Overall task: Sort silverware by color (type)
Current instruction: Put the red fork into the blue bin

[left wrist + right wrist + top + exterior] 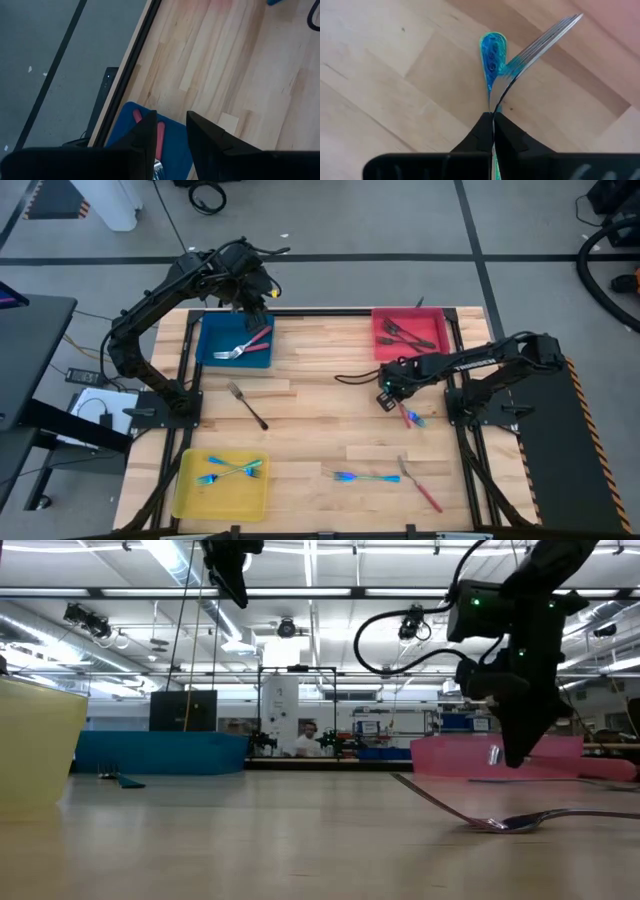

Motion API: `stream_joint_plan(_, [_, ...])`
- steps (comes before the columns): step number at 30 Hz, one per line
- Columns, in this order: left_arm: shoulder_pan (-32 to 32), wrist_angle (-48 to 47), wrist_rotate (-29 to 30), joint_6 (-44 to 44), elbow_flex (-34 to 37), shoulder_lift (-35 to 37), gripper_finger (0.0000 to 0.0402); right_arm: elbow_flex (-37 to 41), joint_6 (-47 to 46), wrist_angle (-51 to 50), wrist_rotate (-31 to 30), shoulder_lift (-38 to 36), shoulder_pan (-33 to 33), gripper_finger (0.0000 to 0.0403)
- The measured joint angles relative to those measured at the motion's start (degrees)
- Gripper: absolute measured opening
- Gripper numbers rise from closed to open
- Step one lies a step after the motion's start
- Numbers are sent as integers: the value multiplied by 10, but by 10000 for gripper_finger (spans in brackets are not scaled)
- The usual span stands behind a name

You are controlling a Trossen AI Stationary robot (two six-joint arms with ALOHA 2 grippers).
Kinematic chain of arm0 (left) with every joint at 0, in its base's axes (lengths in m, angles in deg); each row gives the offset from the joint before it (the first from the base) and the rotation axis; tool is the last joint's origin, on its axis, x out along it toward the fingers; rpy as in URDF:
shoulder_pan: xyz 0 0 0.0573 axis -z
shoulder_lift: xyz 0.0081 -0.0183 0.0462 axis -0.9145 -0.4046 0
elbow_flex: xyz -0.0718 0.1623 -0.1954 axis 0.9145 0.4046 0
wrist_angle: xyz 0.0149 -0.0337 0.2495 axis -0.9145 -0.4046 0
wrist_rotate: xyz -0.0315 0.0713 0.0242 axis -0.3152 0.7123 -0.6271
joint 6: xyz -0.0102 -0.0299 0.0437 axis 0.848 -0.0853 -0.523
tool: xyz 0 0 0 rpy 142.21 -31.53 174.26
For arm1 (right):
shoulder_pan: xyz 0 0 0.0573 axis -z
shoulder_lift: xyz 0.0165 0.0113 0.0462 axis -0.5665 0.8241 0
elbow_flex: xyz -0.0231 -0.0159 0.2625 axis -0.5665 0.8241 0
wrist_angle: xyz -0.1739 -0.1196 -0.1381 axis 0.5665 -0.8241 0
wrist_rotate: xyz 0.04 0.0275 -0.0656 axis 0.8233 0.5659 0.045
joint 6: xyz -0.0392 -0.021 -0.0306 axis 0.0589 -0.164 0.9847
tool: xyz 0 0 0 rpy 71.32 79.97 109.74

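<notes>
My right gripper hangs low over the table's right middle, shut on one piece of silverware: a silver-tined fork, with a blue-cyan piece on the table under it. From above they show as a red and a cyan streak beside the fingers. My left gripper is open and hovers above the blue tray, where a red-handled fork lies flat. In the left wrist view that red handle shows between the parted fingers, well below them. My right gripper is shut on the fork's neck, coming from above at a slant. The fork's head and the blue-cyan piece's rounded handle end show past the fingertips. A cyan strip runs back between the fingers. Only the fork is pinched.
The red tray at the far right holds dark forks. The yellow tray at the near left holds blue-cyan pieces. Loose on the wood lie a dark fork, two blue-cyan pieces and a red-handled fork.
</notes>
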Motion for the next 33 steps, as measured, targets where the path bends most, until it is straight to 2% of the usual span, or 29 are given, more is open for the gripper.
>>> stream_joint_plan(9, [0, 5, -12, 0, 16, 0, 105, -32, 30, -7, -2, -13, 0, 9])
stream_joint_plan(15, [4, 68, -163, -18, 121, 0, 105, -88, 117, 19, -18, -41, -3, 9])
stream_joint_plan(18, [15, 141, -205, -19, 188, 0, 105, -112, 184, 71, -19, -67, -5, 9])
stream_joint_plan(23, [47, 288, -215, -15, 290, 0, 105, -123, 259, 184, -30, -115, -5, 10])
stream_joint_plan(26, [72, 411, -215, 6, 344, 0, 105, -123, 310, 247, -66, -132, -10, 10])
stream_joint_plan(33, [143, 730, -215, 115, 452, 0, 105, -123, 425, 359, -153, -128, -19, 10])
